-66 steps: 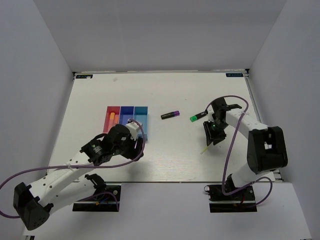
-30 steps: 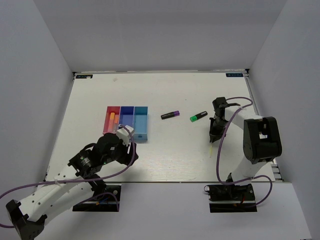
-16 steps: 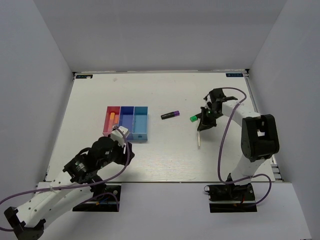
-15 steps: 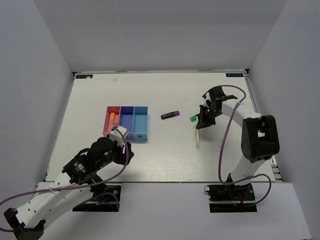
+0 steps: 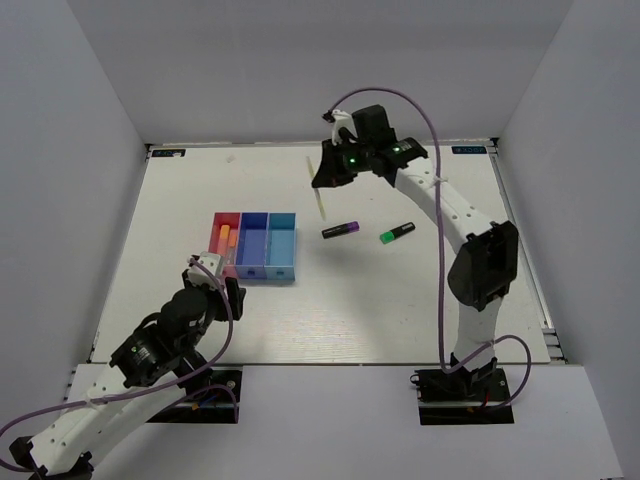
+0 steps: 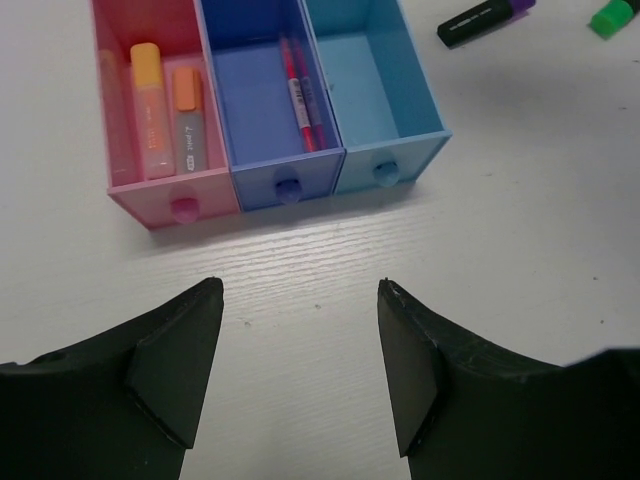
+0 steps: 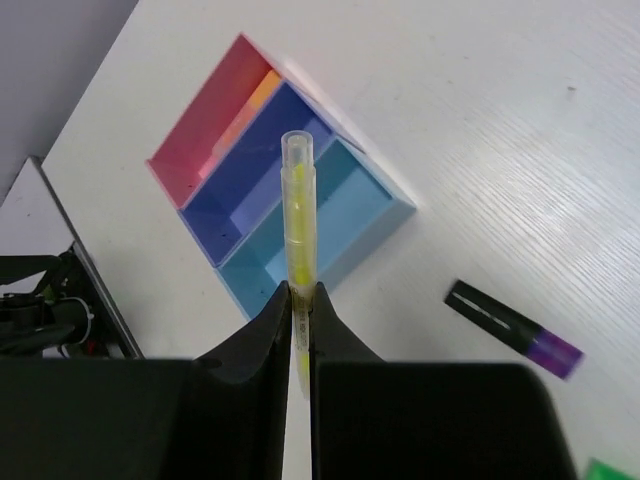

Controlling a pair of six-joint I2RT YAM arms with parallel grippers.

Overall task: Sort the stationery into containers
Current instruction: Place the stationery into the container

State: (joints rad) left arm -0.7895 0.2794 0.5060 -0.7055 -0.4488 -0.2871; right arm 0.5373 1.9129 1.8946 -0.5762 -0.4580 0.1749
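Stationery partly sorted: orange/peach markers (image 6: 160,105) lie in the pink-red plastic bin (image 6: 165,205), thin pink-red pens (image 6: 300,95) in the dark blue bin (image 6: 262,120); the light blue bin (image 6: 365,90) holds nothing.

right pincer (image 7: 300,292): pinched narrow on the pale yellow pen (image 7: 299,200), aloft, with the bins below and ahead of its tips.

Left to sort: that pen, the purple-ended black highlighter (image 5: 341,230) and the green-ended black highlighter (image 5: 397,234), both on the white table (image 5: 400,300) below this pincer.

left pincer (image 6: 300,290): wide, empty, bins just beyond its tips.

Judgement: open tabletop all round; walls well apart.

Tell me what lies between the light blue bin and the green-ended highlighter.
The purple-ended highlighter lies between the light blue bin and the green-ended highlighter, as the top view shows.
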